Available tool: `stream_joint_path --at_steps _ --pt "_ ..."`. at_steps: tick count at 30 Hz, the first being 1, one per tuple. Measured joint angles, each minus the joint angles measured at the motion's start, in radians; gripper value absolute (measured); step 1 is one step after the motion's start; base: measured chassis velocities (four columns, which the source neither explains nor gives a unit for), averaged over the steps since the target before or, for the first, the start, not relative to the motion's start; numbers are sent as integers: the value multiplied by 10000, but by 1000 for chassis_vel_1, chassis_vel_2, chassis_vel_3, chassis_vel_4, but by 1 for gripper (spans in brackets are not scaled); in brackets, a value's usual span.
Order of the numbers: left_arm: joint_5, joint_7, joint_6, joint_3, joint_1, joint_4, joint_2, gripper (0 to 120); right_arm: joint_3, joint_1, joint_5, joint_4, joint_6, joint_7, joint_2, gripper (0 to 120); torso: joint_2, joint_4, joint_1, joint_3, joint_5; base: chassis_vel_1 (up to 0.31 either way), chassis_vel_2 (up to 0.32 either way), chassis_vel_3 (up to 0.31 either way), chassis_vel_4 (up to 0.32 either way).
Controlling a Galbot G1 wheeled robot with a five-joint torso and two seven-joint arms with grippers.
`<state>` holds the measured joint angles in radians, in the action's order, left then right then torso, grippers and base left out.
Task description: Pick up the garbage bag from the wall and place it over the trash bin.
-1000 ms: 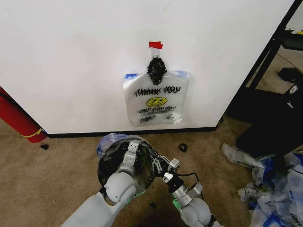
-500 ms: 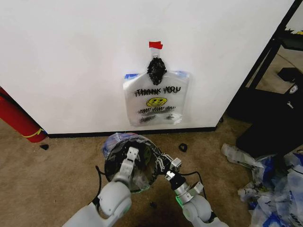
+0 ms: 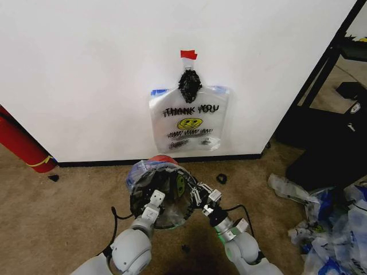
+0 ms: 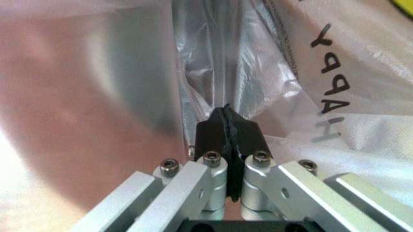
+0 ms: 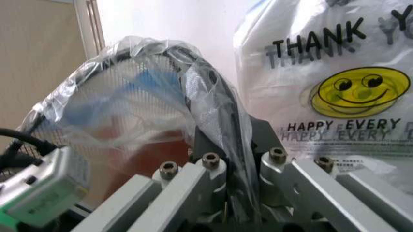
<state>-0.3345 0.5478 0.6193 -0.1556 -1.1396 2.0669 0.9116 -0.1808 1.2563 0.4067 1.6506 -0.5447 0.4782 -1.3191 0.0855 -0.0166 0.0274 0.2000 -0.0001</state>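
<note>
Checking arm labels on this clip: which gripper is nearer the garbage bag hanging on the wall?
Right, narrowly. The right gripper sits at the trash bin rim almost below the garbage bag; the left gripper is inside the bin, farther left.

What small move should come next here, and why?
Probably both claws should draw the pinched film down past the rim. The left claw and right claw are each shut on the garbage bag, which drapes over the trash bin mouth but looks loose and bunched along the edge.
</note>
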Motion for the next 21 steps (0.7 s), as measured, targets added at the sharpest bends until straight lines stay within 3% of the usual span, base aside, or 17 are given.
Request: stream_joint_path --at_steps 10,21 --pt "-506 -85 91 -176 264 304 238 0 102 -7 9 20 -62 92 -6 1 1 -1 0 0 2 0 0 0 0" --pt "-296 261 122 -459 962 -1204 541 0 363 88 66 129 -137 287 -98 1 0 0 0 0 0 0 0 0 0"
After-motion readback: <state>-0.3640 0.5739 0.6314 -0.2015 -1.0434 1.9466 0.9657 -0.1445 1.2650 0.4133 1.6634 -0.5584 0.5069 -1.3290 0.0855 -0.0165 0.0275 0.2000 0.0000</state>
